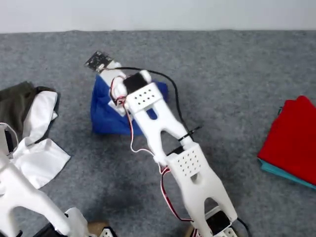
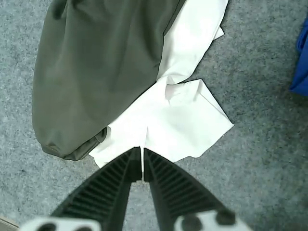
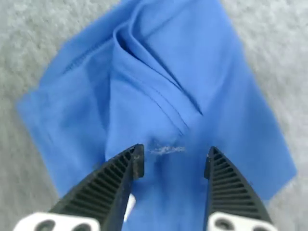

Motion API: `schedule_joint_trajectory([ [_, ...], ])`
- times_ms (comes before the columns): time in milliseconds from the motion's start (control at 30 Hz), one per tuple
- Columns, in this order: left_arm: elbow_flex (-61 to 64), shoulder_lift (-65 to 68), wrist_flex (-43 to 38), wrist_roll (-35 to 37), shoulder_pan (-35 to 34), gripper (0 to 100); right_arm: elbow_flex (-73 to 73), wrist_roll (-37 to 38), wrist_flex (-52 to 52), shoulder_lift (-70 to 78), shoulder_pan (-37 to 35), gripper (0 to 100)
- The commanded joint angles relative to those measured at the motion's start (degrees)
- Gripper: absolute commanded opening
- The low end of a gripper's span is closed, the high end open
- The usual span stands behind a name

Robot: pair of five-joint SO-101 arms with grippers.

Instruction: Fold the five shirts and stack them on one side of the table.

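A blue shirt (image 1: 106,111) lies crumpled on the grey carpet at centre-left, and the right arm stretches over it. In the right wrist view my right gripper (image 3: 174,161) stands open just above the blue shirt (image 3: 163,91), its fingers either side of a raised fold. A dark olive shirt (image 1: 17,101) and a white shirt (image 1: 37,148) lie together at the left edge. My left gripper (image 2: 143,161) is shut above the white shirt (image 2: 173,120) beside the olive shirt (image 2: 96,67). A red shirt (image 1: 291,140) lies folded on a teal one (image 1: 284,174) at the right edge.
The left arm's white body (image 1: 22,192) fills the lower left corner. Black and red cables (image 1: 170,101) run along the right arm. Bare grey carpet (image 1: 232,89) spreads between the blue shirt and the folded stack. A pale wall (image 1: 158,15) borders the far side.
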Motion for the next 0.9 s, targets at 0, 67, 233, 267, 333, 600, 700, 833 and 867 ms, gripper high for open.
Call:
schedule_joint_trajectory([
  [0,-0.57,-1.93,0.18,0.62,0.35,2,-3.08,-1.05,-3.56,1.36,-1.01,21.4],
  [67,-0.4,-1.93,0.09,0.62,0.35,2,-3.08,-1.05,-4.18,3.21,-1.45,21.0],
  [233,-0.4,-1.93,0.09,0.62,0.35,2,-3.08,-0.62,-4.26,4.97,-2.24,5.9],
  [267,-0.4,-1.93,0.09,0.62,0.35,2,-3.08,-0.44,-4.09,4.53,-2.33,2.3],
  [333,-0.4,-1.93,0.09,0.62,0.35,2,-3.08,1.49,-3.21,2.77,-2.42,1.4],
  [600,-0.4,-1.93,0.09,0.62,0.35,2,-3.08,6.86,0.92,-6.99,-5.93,1.0],
  [700,-0.4,-1.93,0.09,0.62,0.35,2,-2.9,8.18,1.54,-8.84,-6.99,1.0],
  [833,-0.4,-1.93,0.09,0.62,0.35,2,-2.81,8.09,3.3,-9.01,-7.69,1.5],
  [867,-0.4,-1.93,0.09,0.62,0.35,2,-2.73,8.09,4.62,-9.01,-8.13,2.8],
])
